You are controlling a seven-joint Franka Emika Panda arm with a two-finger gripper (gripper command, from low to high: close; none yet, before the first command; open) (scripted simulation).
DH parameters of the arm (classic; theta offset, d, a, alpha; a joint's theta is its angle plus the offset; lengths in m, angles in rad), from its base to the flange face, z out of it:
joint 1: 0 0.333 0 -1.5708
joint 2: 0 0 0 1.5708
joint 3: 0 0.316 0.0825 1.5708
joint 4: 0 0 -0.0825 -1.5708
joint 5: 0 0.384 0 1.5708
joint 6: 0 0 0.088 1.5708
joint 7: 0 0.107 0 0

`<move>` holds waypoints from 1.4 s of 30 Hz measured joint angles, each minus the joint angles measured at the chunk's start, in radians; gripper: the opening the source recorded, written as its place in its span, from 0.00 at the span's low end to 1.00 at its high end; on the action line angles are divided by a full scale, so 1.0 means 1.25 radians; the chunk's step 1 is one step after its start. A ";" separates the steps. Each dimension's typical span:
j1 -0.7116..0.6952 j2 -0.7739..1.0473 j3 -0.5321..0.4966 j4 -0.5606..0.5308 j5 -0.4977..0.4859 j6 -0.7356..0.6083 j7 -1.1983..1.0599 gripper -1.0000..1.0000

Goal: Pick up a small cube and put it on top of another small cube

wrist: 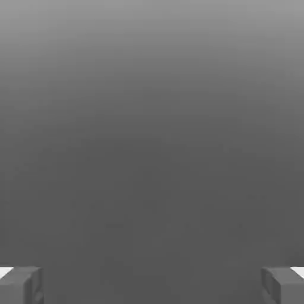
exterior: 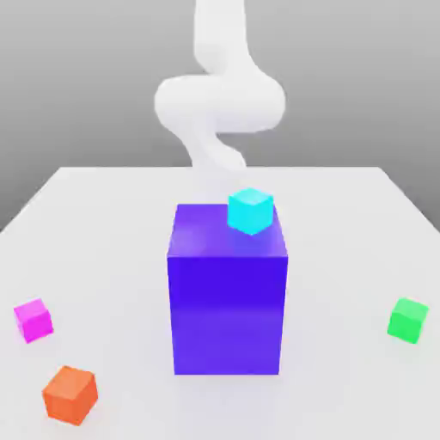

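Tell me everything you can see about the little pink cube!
The small cube is bright magenta-pink, plain and smooth, with no marks. It sits flat on the white table, turned a bit so its top and two sides show. It is near the exterior view's left edge, just behind the orange cube and left of the big purple-blue block. Nothing touches it except the table.

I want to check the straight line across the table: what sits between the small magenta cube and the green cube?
In the exterior view, the big purple-blue block stands between the magenta cube and the green cube.
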 joint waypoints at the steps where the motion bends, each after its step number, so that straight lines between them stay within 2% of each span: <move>1: -0.003 0.032 -0.022 -0.010 0.014 0.014 -0.009 0.50; 10: -0.025 0.296 -0.202 -0.090 0.127 0.130 -0.087 0.50; 18: -0.102 0.529 -0.315 -0.161 0.222 0.232 -0.152 0.50; 25: -0.193 0.706 -0.380 -0.227 0.218 0.336 -0.147 0.50; 28: -0.233 0.768 -0.347 -0.220 0.271 0.377 -0.188 0.50; 33: -0.328 0.869 -0.227 -0.192 0.395 0.444 -0.282 0.50; 34: -0.347 0.886 -0.204 -0.187 0.415 0.456 -0.297 0.00; 40: -0.357 0.894 -0.192 -0.185 0.424 0.461 -0.304 0.00; 42: -0.337 0.875 -0.217 -0.190 0.400 0.448 -0.286 0.00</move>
